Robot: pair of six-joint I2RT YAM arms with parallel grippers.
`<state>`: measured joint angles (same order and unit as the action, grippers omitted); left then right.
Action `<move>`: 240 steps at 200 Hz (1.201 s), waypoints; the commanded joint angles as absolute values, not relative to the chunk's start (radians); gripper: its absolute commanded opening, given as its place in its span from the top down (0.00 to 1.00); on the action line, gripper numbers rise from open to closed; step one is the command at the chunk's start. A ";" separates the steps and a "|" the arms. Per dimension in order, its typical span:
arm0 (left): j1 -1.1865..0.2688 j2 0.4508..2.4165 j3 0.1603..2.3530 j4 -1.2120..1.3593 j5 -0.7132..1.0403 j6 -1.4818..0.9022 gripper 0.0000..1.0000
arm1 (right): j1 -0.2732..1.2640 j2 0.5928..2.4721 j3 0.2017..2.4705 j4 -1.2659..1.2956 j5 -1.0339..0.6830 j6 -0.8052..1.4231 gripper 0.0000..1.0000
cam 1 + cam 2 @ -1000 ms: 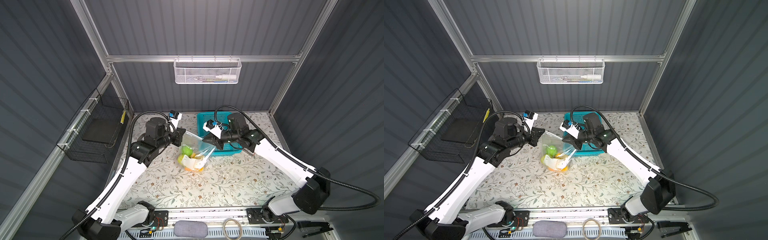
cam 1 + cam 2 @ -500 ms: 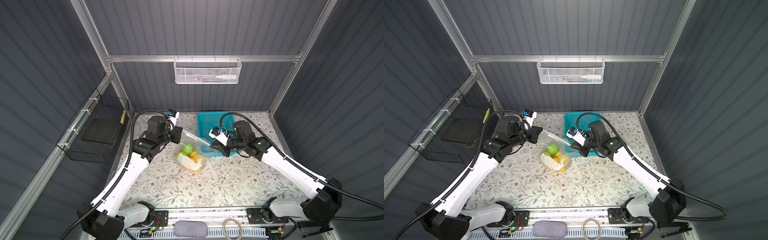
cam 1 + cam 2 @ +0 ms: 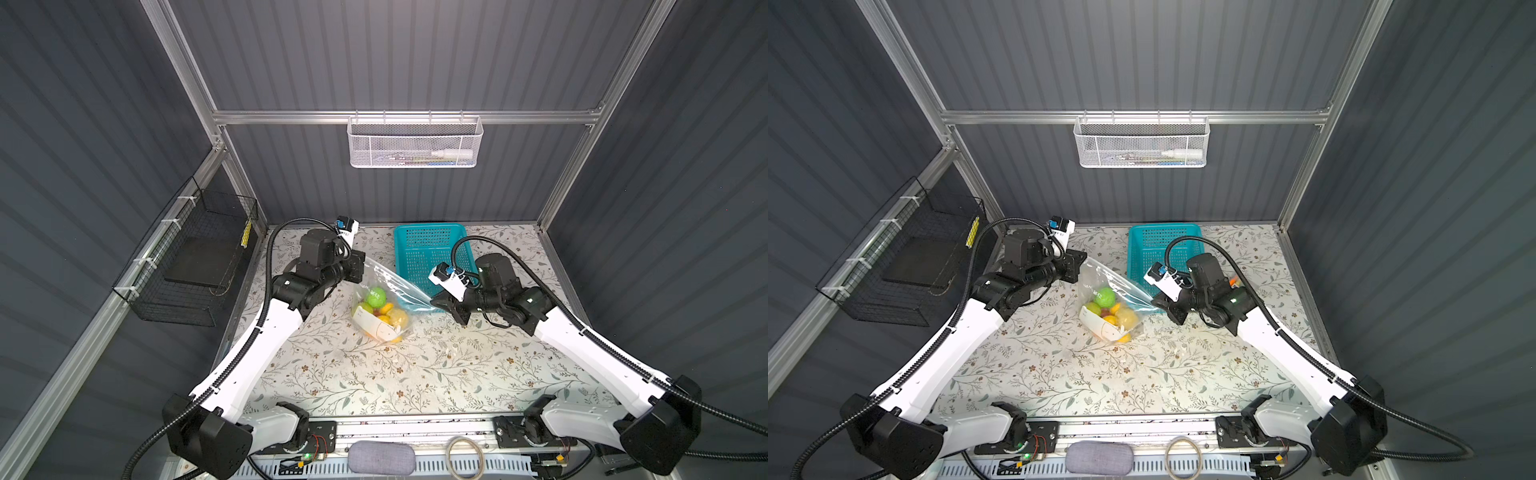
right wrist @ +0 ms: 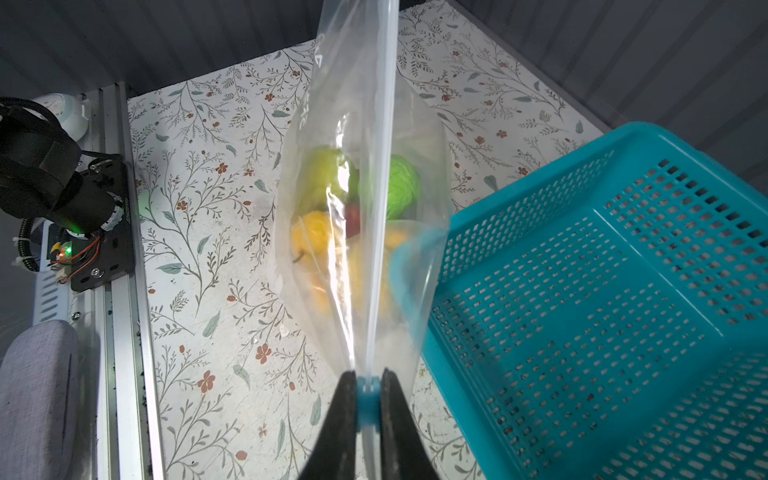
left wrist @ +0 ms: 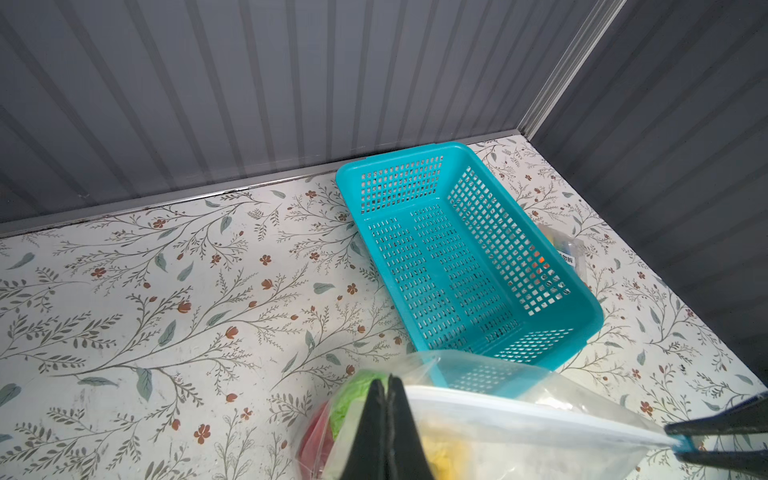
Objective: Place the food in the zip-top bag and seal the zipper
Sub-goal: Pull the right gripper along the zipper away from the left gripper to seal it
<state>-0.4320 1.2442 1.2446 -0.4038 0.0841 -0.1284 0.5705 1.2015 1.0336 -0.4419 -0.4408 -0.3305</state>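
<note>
The clear zip-top bag [image 3: 384,291] hangs stretched between both grippers, its bottom with the white label resting on the table. Inside lies the food [image 3: 376,296]: a green ball, yellow and orange pieces and something red [image 4: 316,232]. My left gripper [image 5: 386,384] is shut on the bag's top corner, at the left end of the zipper [image 5: 519,415]. At the other end, near the basket, my right gripper [image 4: 368,390] is shut on the light-blue slider. The zipper strip [image 4: 384,166] runs taut from one gripper to the other. Both top views show the same hold [image 3: 1113,299].
An empty teal basket [image 3: 432,257] stands behind the bag, close to the right gripper [image 3: 434,305]; the bag's edge overlaps its near corner [image 4: 419,253]. A small packet [image 5: 565,249] lies just right of the basket, toward the right wall. Black wire basket [image 3: 199,257] hangs on the left wall.
My right gripper has slid rightward and nearer along the zipper, away from the left gripper, pulling the bag's top taut. The left gripper shifted slightly back and left.
</note>
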 commanded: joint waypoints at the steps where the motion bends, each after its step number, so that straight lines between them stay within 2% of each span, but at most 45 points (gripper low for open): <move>1: -0.410 1.246 1.270 -0.366 0.013 -0.145 1.00 | 0.556 1.174 0.994 -0.522 -0.426 -0.301 0.88; 118: -0.410 1.232 1.234 -0.340 0.033 -0.152 1.00 | 0.515 1.126 0.957 -0.550 -0.424 -0.282 0.88; 186: -0.410 1.231 1.215 -0.314 0.050 -0.168 1.00 | 0.516 1.144 1.032 -0.627 -0.440 -0.212 0.84; 227: -0.410 1.218 1.204 -0.319 0.049 -0.166 1.00 | 0.515 1.142 1.026 -0.641 -0.434 -0.253 0.83; 240: -0.410 1.212 1.205 -0.327 0.049 -0.164 1.00 | 0.515 1.137 1.032 -0.637 -0.429 -0.255 0.79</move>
